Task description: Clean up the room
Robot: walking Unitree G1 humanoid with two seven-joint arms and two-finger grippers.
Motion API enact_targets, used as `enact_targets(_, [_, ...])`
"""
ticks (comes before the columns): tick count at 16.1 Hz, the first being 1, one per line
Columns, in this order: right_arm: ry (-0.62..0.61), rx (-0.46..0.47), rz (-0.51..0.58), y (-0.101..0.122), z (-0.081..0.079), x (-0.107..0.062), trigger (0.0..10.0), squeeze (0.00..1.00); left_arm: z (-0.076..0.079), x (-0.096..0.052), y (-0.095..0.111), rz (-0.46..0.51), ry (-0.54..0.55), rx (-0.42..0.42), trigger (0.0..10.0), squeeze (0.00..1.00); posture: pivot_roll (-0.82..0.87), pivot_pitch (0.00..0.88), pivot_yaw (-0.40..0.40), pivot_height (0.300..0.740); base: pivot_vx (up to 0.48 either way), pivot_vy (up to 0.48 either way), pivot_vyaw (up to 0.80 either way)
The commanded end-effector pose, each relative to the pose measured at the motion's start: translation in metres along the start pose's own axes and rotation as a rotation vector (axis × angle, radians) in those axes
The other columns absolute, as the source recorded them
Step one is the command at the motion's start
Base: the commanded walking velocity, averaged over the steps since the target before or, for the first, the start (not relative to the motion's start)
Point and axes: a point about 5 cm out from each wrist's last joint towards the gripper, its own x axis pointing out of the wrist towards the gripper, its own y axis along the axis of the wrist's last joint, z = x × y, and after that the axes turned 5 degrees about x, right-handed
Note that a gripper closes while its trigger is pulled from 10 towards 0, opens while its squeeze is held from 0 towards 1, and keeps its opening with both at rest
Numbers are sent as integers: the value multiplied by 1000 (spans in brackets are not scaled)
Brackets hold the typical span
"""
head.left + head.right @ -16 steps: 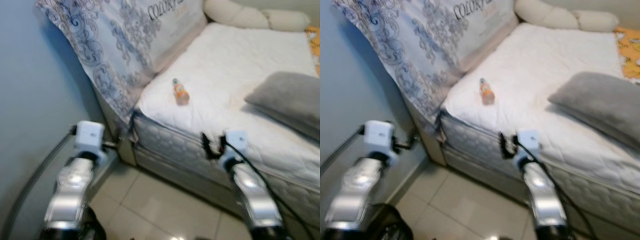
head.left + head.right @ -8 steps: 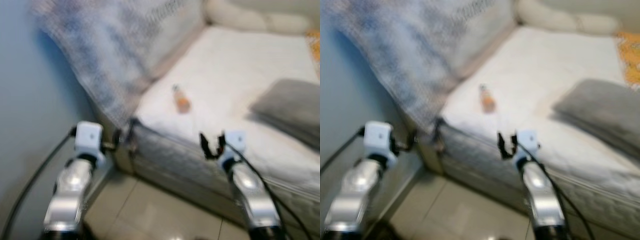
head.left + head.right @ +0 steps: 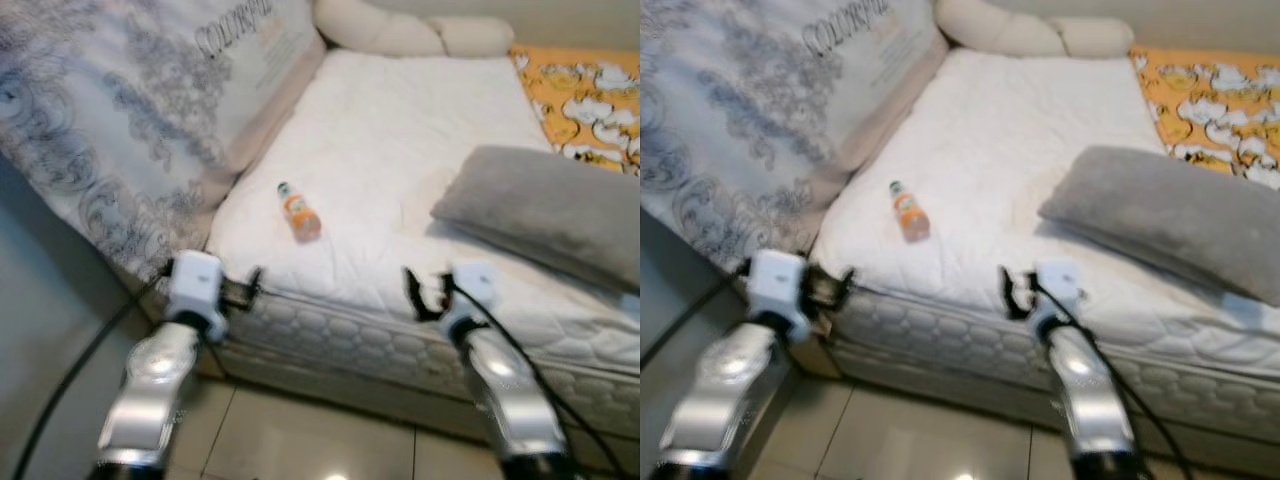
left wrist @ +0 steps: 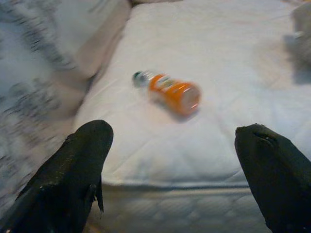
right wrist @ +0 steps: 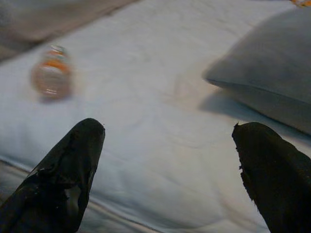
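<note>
Left eye view: a bottle (image 3: 298,213) lies on its side near the mattress's (image 3: 400,130) front edge, a grey pillow (image 3: 545,210) well apart. Left wrist view: the left gripper (image 4: 180,165) gapes wide before the bottle. Right wrist view: the right gripper (image 5: 167,170) is spread too, empty.

I see a quilted white mattress (image 3: 420,140), its cloth matt and stitched in soft ridges along the side. The small bottle (image 3: 298,212) on it looks like smooth plastic with an orange label. The grey pillow (image 3: 545,210) reads as soft, matt fabric. My arms have a polished silver metal sheen, and the left gripper's (image 4: 177,160) fingers (image 4: 73,170) look like matt black plastic. The floor tiles (image 3: 300,445) are glossy, catching a light reflection.
</note>
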Motion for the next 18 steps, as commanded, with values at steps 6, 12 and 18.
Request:
enact_targets(6, [102,-67,29,5,-20,1,10000,0,-10,-4,1,-4,29,23,10000,0,63,0,46,740,277,0,400])
enact_targets(12, [67,-24,24,4,-15,2,10000,0,-12,-4,1,-3,21,35,10000,0,65,0,47,740,279,0,133])
enact_targets(18, [73,-20,18,2,-18,2,10000,0,-11,-5,0,-3,14,38,10000,0,69,0,48,740,297,0,0])
